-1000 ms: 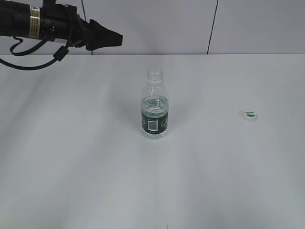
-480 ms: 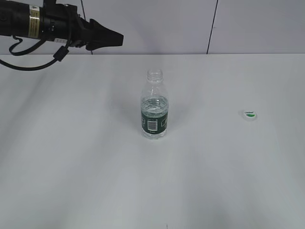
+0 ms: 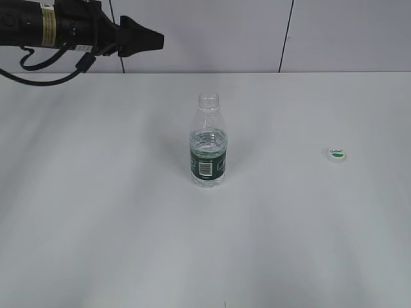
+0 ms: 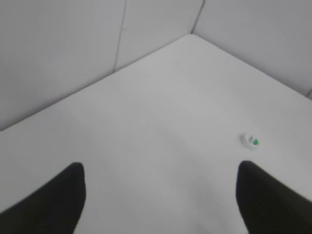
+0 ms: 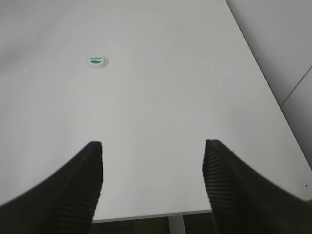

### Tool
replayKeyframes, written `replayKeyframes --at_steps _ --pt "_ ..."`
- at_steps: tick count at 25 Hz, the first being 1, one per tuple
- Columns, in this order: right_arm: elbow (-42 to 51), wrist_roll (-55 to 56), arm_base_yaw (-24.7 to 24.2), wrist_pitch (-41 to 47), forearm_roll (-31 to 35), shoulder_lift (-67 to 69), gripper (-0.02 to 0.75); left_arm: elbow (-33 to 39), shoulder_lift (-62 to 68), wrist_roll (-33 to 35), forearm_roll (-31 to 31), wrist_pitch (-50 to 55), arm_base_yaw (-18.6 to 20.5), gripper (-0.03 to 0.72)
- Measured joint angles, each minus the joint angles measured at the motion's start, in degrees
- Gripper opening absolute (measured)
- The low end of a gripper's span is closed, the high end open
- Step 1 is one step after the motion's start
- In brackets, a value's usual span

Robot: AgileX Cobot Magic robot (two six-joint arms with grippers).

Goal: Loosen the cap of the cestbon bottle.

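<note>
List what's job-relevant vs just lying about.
Job: cestbon bottle, upright, neck open; cap, off, lying on the table right of the bottle; left tool, open, holding nothing; right tool, open, holding nothing.
Lying about: nothing besides the table.

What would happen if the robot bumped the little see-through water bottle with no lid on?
The small clear plastic water bottle stands tall on a narrow base, so it would probably tip easily. Its neck is open and water shows inside, so it would likely spill. It looks thin-walled, probably squashy when squeezed.
</note>
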Motion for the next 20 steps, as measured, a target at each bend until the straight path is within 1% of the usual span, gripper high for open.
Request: replayKeyframes --at_steps 2,4,6,10,13,17,20 --pt "0.0 0.0 0.0 -0.07 0.0 0.0 0.494 0.0 0.0 0.0 -3.07 6.37 0.01 0.575" --pt "0.0 0.0 0.0 -0.07 0.0 0.0 0.494 0.0 0.0 0.0 -7.04 14.67 0.01 0.575" --pt "0.0 0.0 0.0 -0.07 0.0 0.0 0.494 0.0 0.0 0.0 -9.74 23.97 0.01 0.575" --pt "0.0 0.0 -0.04 -0.07 -0.05 0.0 0.494 0.0 0.0 -0.06 -11.93 41.55 0.01 0.575" --pt "0.0 0.0 -0.11 -0.07 -0.05 0.0 0.494 0.0 0.0 -0.06 -14.13 51.91 0.01 0.575" --pt "0.0 0.0 -1.61 -0.12 -0.05 1.44 0.494 0.0 0.0 0.04 -14.89 60.56 -0.31 0.575" --pt "0.0 0.0 -5.64 -0.12 -0.05 1.87 0.494 0.0 0.0 2.87 -16.14 62.35 -1.39 0.575"
